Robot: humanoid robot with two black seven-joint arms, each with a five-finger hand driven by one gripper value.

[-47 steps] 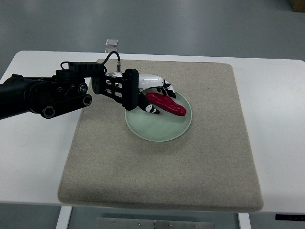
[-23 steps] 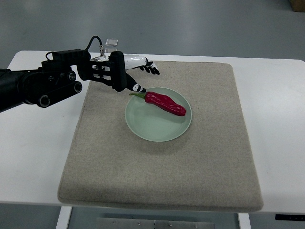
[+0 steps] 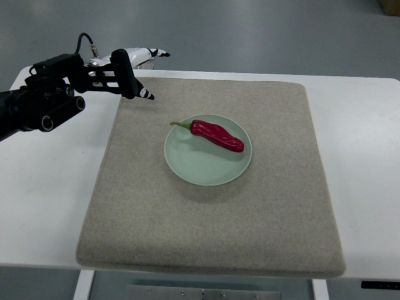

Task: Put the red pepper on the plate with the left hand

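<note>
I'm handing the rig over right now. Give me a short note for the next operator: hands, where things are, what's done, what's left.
Left hand: open, holding nothing, above the far-left corner of the mat, clear of the plate.
Right hand: not in view.
Red pepper: lying on the green plate, stem toward the left, across the plate's far half.
Plate: near the middle of the mat on the white table.
Done: pepper placed and released.
Left: probably only parking the left arm.

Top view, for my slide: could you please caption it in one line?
Red pepper lies on the green plate; left hand hovers open at the mat's far-left corner.
</note>
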